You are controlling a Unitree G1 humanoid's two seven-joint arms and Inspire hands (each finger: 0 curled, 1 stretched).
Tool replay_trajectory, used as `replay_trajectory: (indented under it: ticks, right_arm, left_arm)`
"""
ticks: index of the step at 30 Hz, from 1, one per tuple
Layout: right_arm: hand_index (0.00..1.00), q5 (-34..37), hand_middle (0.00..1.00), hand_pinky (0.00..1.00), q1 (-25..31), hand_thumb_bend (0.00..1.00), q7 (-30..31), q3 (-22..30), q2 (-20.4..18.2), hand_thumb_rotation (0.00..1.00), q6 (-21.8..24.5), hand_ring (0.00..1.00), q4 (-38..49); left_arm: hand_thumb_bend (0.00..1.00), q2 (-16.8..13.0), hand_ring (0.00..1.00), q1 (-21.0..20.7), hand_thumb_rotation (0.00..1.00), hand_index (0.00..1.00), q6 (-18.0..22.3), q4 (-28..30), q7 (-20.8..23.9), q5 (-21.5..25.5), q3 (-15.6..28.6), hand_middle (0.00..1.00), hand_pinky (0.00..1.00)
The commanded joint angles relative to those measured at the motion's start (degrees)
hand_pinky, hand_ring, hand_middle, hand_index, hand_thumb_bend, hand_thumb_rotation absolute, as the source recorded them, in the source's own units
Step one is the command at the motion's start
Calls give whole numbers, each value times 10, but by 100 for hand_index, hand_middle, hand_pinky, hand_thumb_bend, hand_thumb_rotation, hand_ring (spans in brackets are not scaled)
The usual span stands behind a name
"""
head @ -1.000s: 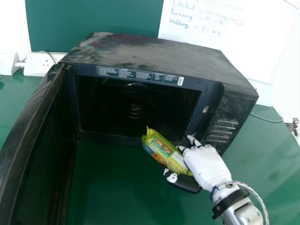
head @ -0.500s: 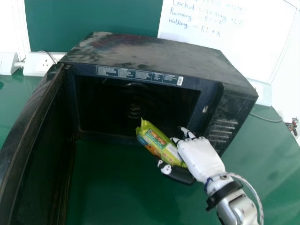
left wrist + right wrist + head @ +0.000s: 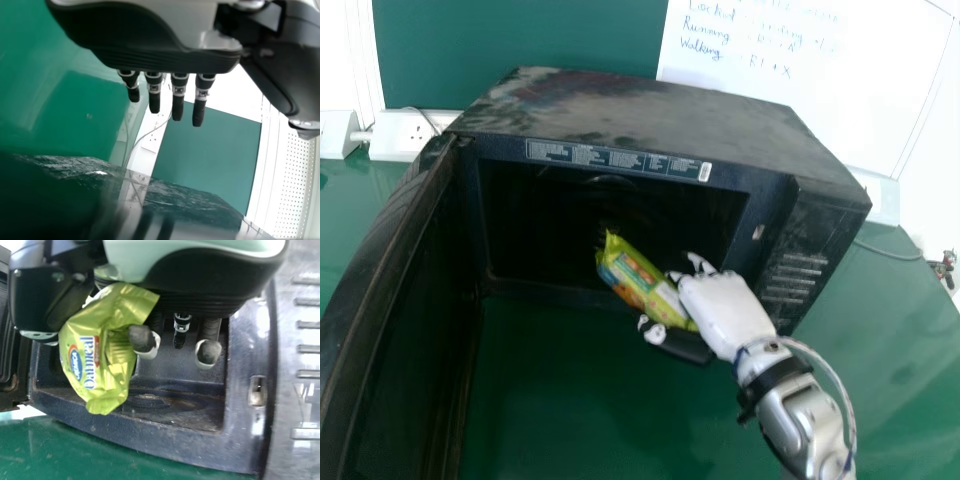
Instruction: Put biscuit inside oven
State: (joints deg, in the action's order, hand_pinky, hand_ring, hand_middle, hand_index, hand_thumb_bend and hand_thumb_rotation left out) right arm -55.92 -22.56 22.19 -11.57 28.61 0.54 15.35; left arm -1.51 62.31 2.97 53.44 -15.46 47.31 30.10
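In the head view my right hand [image 3: 722, 308] is at the oven's opening, its fingers and thumb holding the green biscuit packet [image 3: 642, 282], whose far end overlaps the dark cavity. The black oven [image 3: 650, 112] stands with its door [image 3: 395, 300] swung wide to the left. In the right wrist view the hand [image 3: 200, 290] pinches the crinkled packet [image 3: 107, 347] between thumb and finger, with the cavity behind. My left hand [image 3: 165, 55] appears in the left wrist view, fingers straight.
A green table [image 3: 580, 400] lies under the oven. Behind are a whiteboard [image 3: 820, 70], a white socket strip [image 3: 405, 135] at the left and a cable [image 3: 890, 253] at the right. The oven's right front pillar stands close to the right hand.
My right hand has moved forward and to the left with the packet, bringing it up over the cavity's lower front edge in the head view. The oven and its door have stayed still.
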Motion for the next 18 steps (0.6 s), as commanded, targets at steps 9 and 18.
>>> replay_trajectory:
  ticks: [9, 18]
  right_arm:
    - [47, 2, 0, 0, -86, 49, -26, -25, -24, 4, 16, 0, -88]
    - [47, 13, 0, 0, -159, 49, -68, -44, -51, 4, 17, 0, -182]
  left_arm:
    - [98, 5, 60, 9, 100, 70, 3, 1, -8, 3, -8, 77, 49]
    - [98, 12, 62, 10, 100, 69, 9, -1, -20, -2, -9, 73, 49]
